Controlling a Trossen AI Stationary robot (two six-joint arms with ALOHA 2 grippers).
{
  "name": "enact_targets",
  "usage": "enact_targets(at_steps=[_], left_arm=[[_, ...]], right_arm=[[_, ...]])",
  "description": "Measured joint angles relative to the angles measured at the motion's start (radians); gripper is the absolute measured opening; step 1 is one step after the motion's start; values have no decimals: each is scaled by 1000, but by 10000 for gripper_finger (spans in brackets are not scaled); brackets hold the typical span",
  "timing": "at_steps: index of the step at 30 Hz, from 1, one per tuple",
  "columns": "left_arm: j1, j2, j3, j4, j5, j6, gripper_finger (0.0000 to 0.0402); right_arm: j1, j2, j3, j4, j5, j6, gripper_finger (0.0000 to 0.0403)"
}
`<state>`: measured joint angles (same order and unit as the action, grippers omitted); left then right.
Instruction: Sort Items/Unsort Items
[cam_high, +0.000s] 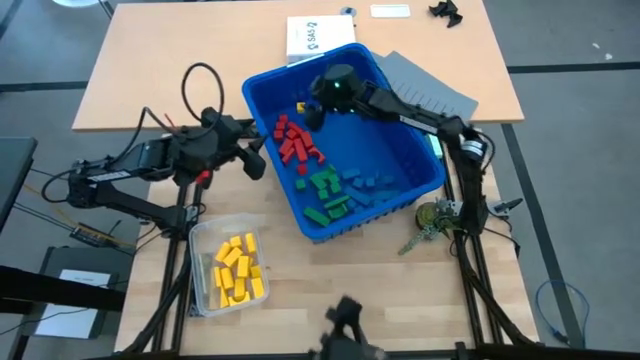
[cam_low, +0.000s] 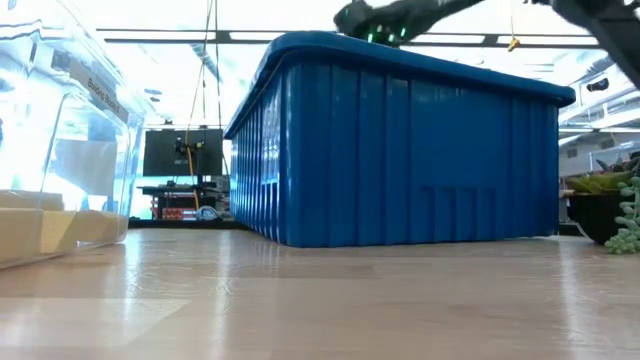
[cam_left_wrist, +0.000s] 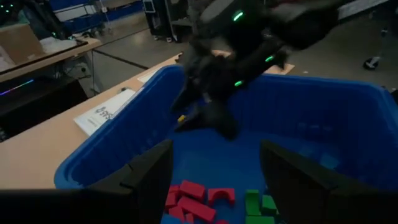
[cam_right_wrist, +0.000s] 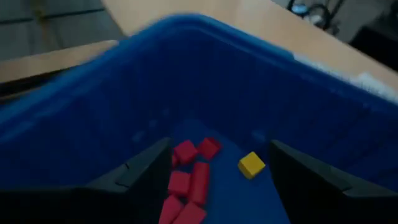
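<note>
the blue bin (cam_high: 420, 178) sits near the middle of the wooden surface (cam_high: 120, 90), turned at an angle. inside it the red blocks (cam_high: 295, 142) lie in a loose pile toward the bin's 9 o'clock side, the green blocks (cam_high: 326, 192) toward 6 o'clock, and the blue blocks (cam_high: 372, 186) just beside the green ones, toward 4 o'clock. a single yellow block (cam_right_wrist: 251, 164) lies alone on the bin floor near the 11 o'clock corner, just beyond the red pile.

the right hand (cam_high: 312, 112) reaches into the bin from the 3 o'clock side and hangs over that 11 o'clock corner. its fingers stand apart with nothing between them; in the right wrist view the yellow block lies just ahead of the gap, nearer one finger (cam_right_wrist: 323, 177), with the far end of the red pile beside the other. the fingertips are well clear of the floor.

the left hand (cam_high: 256, 160) waits outside the bin at its 9 o'clock wall, fingers apart and empty, pointed across the rim toward the red blocks.

at 7 o'clock on the surface a clear tub (cam_high: 199, 300) holds the other yellow blocks (cam_high: 236, 270), well apart from both hands. a white booklet (cam_high: 312, 38) lies at 12 o'clock behind the bin, and a small plant (cam_high: 432, 220) at 4 o'clock.
</note>
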<state>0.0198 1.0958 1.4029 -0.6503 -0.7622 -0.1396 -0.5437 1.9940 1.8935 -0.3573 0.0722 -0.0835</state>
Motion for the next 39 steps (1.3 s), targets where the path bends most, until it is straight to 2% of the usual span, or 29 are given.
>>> enact_targets(at_steps=[5, 8, 17, 28, 33, 39], left_arm=[[0, 3, 0, 0, 0, -2, 248], [0, 11, 0, -3, 2, -2, 248], [-1, 24, 0, 8, 1, -37, 248], [-1, 27, 0, 8, 4, -101, 248], [-1, 26, 0, 9, 4, -102, 248], [0, 26, 0, 2, 4, -101, 248]], right_arm=[[-48, 128, 0, 119, -1, 110, 261], [-64, 191, 0, 191, 36, 158, 261], [-84, 341, 25, 346, 118, 154, 261], [-114, 531, 276, 296, 150, 108, 261], [-126, 542, 278, 276, 149, 101, 261], [-126, 500, 278, 145, 142, 25, 261]])
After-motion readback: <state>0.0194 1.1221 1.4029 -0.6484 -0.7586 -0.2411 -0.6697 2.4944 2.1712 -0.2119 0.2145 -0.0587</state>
